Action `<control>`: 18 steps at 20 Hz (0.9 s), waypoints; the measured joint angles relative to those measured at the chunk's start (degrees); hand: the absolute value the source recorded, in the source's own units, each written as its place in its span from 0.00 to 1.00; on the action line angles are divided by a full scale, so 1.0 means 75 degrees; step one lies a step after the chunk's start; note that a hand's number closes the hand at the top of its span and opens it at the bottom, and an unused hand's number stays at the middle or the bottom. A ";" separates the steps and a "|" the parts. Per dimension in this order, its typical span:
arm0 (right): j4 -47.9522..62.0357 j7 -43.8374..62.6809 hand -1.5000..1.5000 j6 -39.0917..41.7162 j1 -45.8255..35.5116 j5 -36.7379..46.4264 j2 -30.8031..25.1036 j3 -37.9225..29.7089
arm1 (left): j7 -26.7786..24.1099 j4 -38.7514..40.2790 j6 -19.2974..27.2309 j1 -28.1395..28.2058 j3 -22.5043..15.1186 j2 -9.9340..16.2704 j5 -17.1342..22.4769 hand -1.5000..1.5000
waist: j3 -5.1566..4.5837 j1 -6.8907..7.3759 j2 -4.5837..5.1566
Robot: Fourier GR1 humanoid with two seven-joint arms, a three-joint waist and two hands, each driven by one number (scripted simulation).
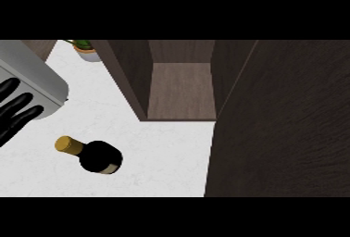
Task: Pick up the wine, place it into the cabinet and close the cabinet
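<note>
While the wine [96, 155] stands on the white counter [164, 162], nothing is touching it: a dark bottle seen from almost straight above, gold cap leaning toward the upper left, body foreshortened below it. It sits a little out from the cabinet's [179, 88] mouth, down and to the left of it, which looks like a sensible starting spot, near enough for a short carry onto the shelf.

And the cabinet is ready for it. Its brown floor panel shows bare between the two side walls, and the door [287, 129] is swung wide, filling the right side of the view as a big dark slab. That door has to stay out there until the bottle is in, so closing is clearly the last job.

Over at the left edge, the left hand [17, 111] shows its black fingers straight and spread, holding nothing, lying across a grey appliance [34, 76]. It is well apart from the bottle. The right hand is nowhere in view.

A small potted plant [87, 50] sits at the back, left of the cabinet, clear of any likely path.

So my read: the pick-up has not begun, and all three steps are ahead.
</note>
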 measured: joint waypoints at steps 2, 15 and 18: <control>-0.0013 0.0051 0.00 -0.0021 -0.0067 0.0005 -0.0015 0.0066 | -0.0087 0.0211 -0.0240 -0.0004 0.0206 0.0044 0.0183 0.00 | 0.0000 -0.0026 0.0007; -0.0039 0.0389 0.00 -0.0255 -0.0486 0.0035 -0.0072 0.0121 | -0.0797 0.1674 -0.2096 0.0627 0.0710 -0.0079 0.0052 0.00 | -0.0001 -0.0077 0.0027; -0.0059 0.0451 0.00 -0.0295 -0.0527 0.0039 -0.0102 0.0209 | -0.1006 0.2178 -0.2464 0.0671 0.0722 -0.0161 -0.0248 0.00 | -0.0002 -0.0117 0.0028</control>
